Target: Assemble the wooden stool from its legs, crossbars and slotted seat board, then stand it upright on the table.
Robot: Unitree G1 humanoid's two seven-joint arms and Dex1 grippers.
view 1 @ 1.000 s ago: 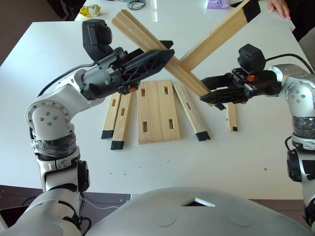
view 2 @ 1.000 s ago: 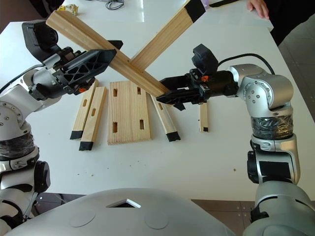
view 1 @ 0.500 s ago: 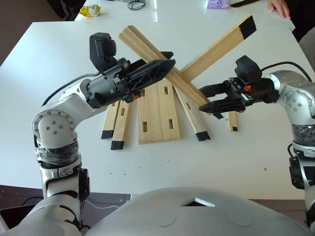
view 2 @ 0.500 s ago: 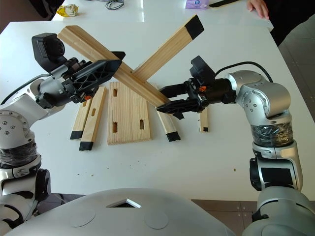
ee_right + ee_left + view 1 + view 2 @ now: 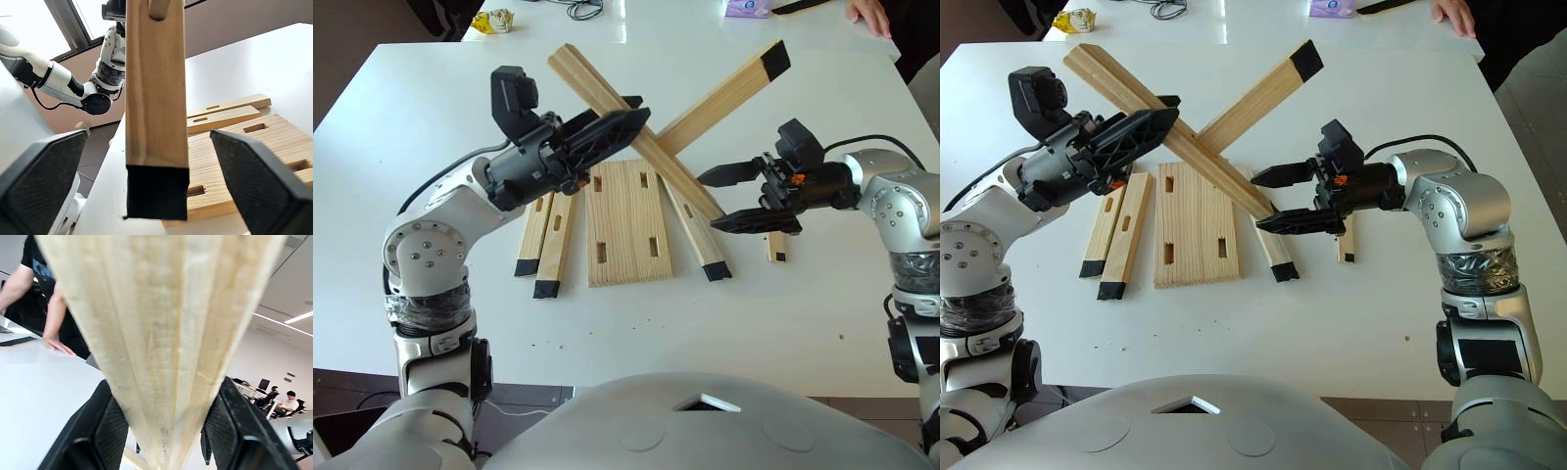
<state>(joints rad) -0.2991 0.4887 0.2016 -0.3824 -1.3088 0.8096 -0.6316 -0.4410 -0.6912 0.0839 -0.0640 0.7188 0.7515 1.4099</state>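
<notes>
R gripper: fingers now spread wide either side of lower end of crossed legs, no contact; 1 s ago it was clamped there. L gripper remains closed on upper leg, now sole support. Assy. sits lower, foot hanging in the air, well above table. Assessment: R arm freed for next part; stool far from complete.

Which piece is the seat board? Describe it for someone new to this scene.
Near the middle of the white table lies a row of flat wooden pieces. The seat board is the middle one. It alone is wide with four slots and no black tip, unlike the narrow bars beside it.
</notes>
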